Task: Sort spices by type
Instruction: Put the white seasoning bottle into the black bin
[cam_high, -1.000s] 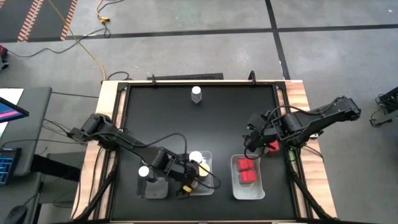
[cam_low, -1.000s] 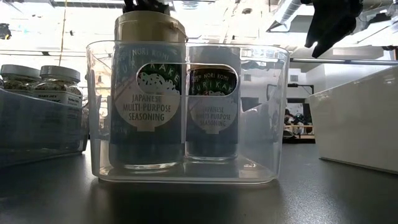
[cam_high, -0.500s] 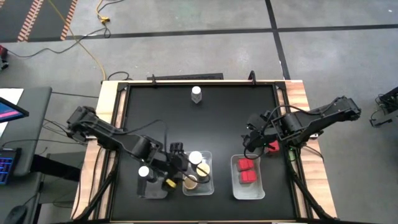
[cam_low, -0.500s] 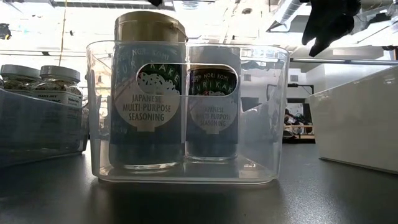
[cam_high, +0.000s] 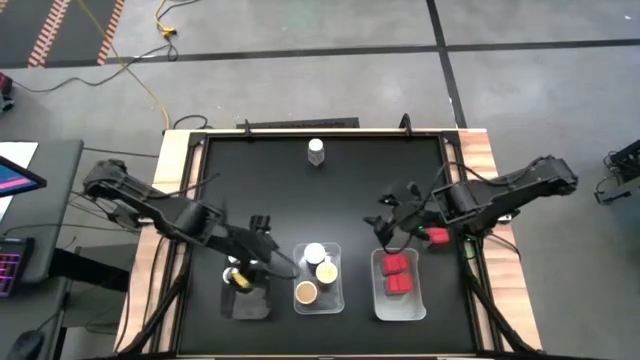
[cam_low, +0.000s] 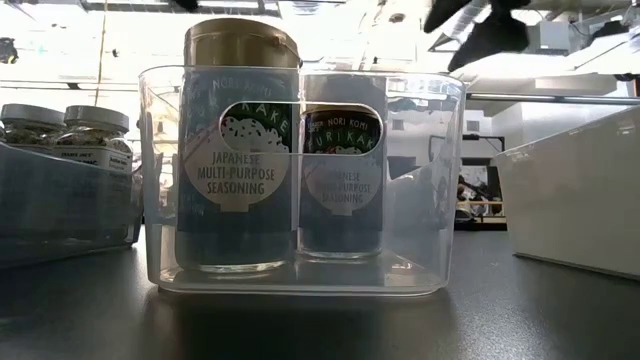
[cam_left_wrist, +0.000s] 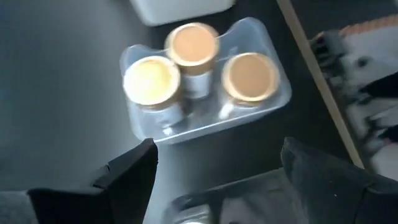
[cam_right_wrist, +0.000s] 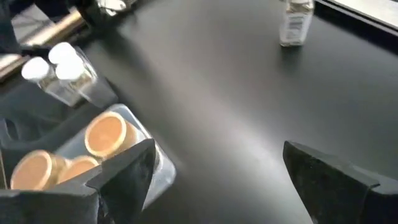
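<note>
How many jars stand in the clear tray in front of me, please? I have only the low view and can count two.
Observer: Three. The high view shows three tan-lidded jars in that middle tray, so one is hidden from you.
Operator: Is any jar outside the trays?
Observer: Yes, for one: a white-capped jar stands alone near the table's far edge.
Operator: Where is the right end effector?
Observer: The right end effector hangs open above the table, near the tray of red blocks.
</note>
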